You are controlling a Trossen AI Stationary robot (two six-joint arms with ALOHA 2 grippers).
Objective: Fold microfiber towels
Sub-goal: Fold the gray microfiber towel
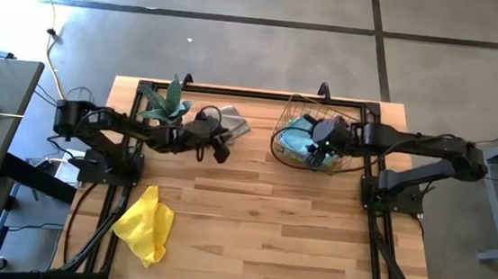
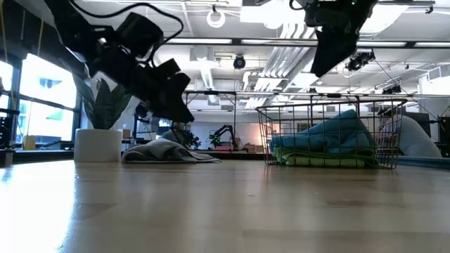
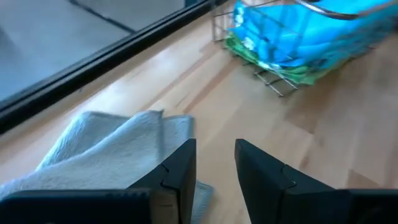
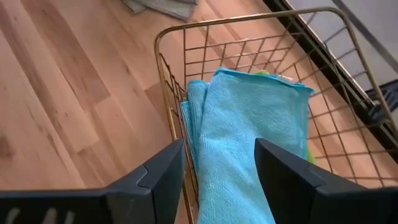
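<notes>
Towels are split three ways right now, and most of the folding looks done. Inside the wire basket [image 1: 297, 153] at the far right of the table [image 1: 251, 221] sits a neat stack: a light blue towel [image 4: 249, 130] on top, folded and lying flat, with more blue and a green towel [image 2: 323, 161] showing beneath it through the wires. The right gripper [image 4: 217, 180] hangs just above that stack with its fingers partly open and nothing between them, so I judge the blue towel has been set down in the basket. A grey towel [image 3: 106, 146] lies on the far left part of the table near a potted plant [image 1: 166, 103], roughly doubled over but loose at the edges. The left gripper [image 3: 214, 168] hovers just beside it, fingers parted a little around bare air, gripping nothing. A yellow towel [image 1: 145, 223] lies crumpled at the near left corner, well apart from both arms, plainly unfolded. What remains, as far as I can see, is the yellow one and perhaps tidying the grey one.
</notes>
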